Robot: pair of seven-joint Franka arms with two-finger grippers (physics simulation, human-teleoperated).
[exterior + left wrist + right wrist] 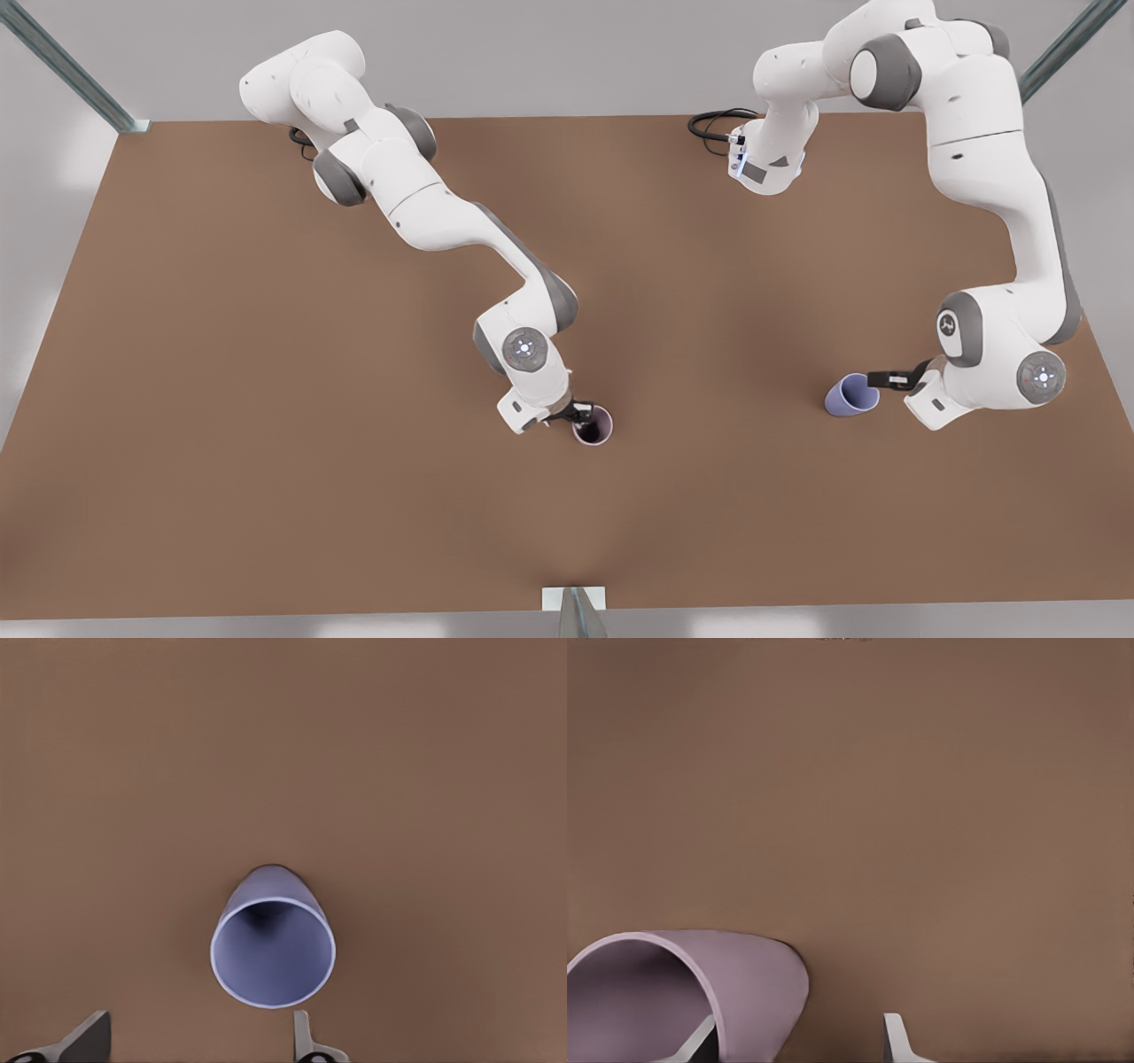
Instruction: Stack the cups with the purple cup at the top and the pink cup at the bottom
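Note:
The purple cup (pixel 850 395) stands on the brown table (pixel 266 354) at the front view's right. My left gripper (pixel 877 379) is open at its rim. In the left wrist view the purple cup (pixel 273 943) shows its open mouth just beyond the open left gripper (pixel 197 1041), and nothing lies between the fingers. The pink cup (pixel 592 426) stands near the table's middle front, with my right gripper (pixel 580 413) at its rim. In the right wrist view, the open right gripper (pixel 797 1041) straddles the wall of the pink cup (pixel 744 979), one finger inside and one finger (pixel 895 1041) outside with a gap.
Both arm bases stand at the table's far edge, with black cables (pixel 713 124) beside the one at the front view's right. Bare table separates the two cups. A metal post (pixel 576 611) rises at the middle of the near edge.

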